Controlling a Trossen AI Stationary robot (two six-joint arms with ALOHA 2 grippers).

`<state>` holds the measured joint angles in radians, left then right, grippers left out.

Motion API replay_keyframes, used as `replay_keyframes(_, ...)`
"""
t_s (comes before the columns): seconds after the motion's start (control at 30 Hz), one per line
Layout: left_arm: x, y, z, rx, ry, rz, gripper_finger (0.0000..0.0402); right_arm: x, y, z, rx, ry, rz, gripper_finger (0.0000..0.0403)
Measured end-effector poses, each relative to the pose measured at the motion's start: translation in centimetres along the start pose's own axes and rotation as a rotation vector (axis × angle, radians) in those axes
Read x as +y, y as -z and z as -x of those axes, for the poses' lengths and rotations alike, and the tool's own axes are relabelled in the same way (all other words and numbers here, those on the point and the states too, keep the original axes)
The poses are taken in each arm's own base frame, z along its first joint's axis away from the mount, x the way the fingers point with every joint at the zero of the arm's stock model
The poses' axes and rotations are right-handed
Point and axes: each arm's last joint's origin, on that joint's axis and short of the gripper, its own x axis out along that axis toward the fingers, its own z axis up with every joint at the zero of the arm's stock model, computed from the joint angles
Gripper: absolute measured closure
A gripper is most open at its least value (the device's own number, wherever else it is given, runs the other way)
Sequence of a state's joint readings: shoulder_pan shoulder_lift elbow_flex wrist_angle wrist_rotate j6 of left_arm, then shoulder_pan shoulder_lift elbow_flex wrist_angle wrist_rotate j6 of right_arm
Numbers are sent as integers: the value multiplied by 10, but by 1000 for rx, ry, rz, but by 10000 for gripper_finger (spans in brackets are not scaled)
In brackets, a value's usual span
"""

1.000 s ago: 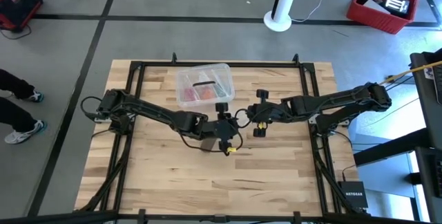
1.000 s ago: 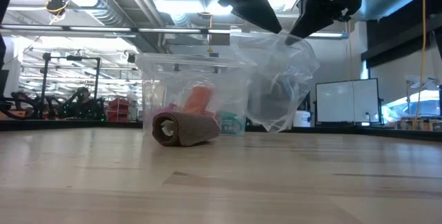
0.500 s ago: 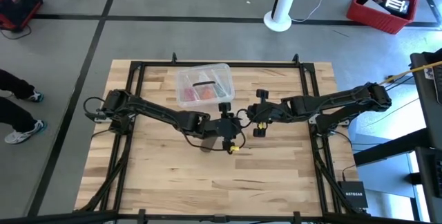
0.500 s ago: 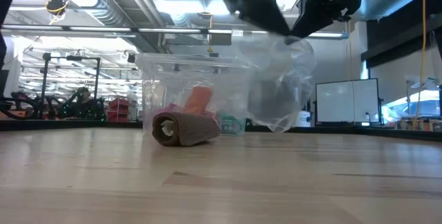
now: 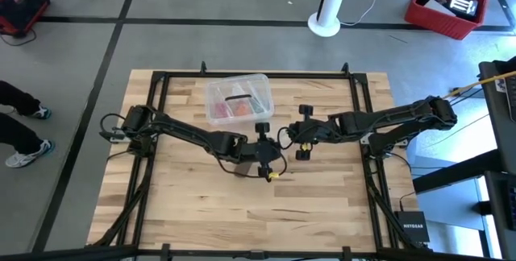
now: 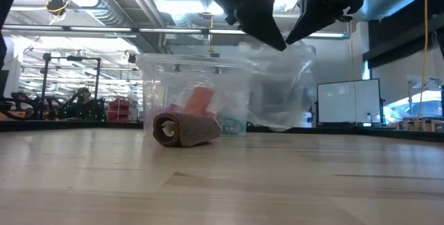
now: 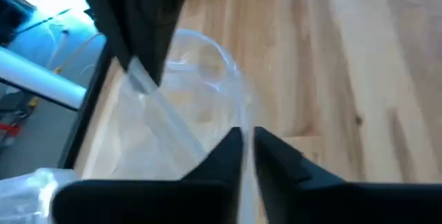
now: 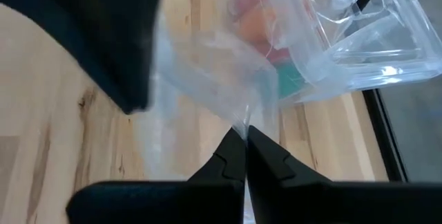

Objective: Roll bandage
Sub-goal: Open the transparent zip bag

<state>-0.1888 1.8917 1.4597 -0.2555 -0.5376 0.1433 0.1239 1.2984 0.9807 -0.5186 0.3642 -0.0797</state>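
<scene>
The bandage (image 6: 186, 129) lies rolled into a short brown-tan cylinder on the table (image 5: 322, 205), its side on the wood. In the high view the bandage (image 5: 240, 169) sits just under my left arm. A crinkled clear plastic bag (image 6: 277, 86) hangs in the air to its right, held by both grippers. My left gripper (image 7: 247, 137) and my right gripper (image 8: 246, 135) are each shut on the bag's upper edge, a short way apart. Above the table's middle, my left gripper (image 5: 270, 163) is nearer the front edge than my right gripper (image 5: 289, 137). My left gripper pinches the bag's upper edge (image 7: 200, 144) between its two fingers, slanting down from the table's left. The film runs taut from there to the other gripper. The bag hangs below, apart from the bandage. My right gripper pinches the bag's upper edge (image 8: 248, 117) between its two fingertips, slanting down from the table's right. The bag hangs crumpled below the fingers. Whether its bottom touches the table, I cannot tell.
A clear plastic box (image 5: 238, 98) with red and orange contents stands behind the bandage toward the far edge. A black frame (image 5: 161, 80) runs round the table. Bare wood lies near the front edge.
My left gripper has moved down onto the bag's upper edge. The hanging bag has changed shape, its lower part spreading wider. The rolled bandage has stayed where it was.
</scene>
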Motion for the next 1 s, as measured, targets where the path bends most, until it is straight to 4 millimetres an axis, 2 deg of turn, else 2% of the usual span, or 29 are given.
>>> replay_keyframes(0.07, -4, -2, 3, -16, 53, 5, 393, 0, 0, 0, 3, 7, 3, 398)
replay_keyframes(0.27, -17, -8, 18, -62, 252, 59, 398, 0, 0, 0, 0, 20, 7, 398)
replay_keyframes(0.4, -26, -7, 23, -55, 277, 49, 397, -1, 0, 0, -1, 21, 6, 398)
replay_keyframes(0.77, -28, -6, 29, -29, 217, 33, 396, 0, 0, 0, -1, 11, -8, 398)
replay_keyframes(0.87, -21, -11, 38, -59, 208, 48, 388, 0, 0, 0, -1, 10, -9, 398)
replay_keyframes(1.0, -5, -20, 46, -115, 92, 109, 373, 0, 0, 0, -2, 10, -9, 398)
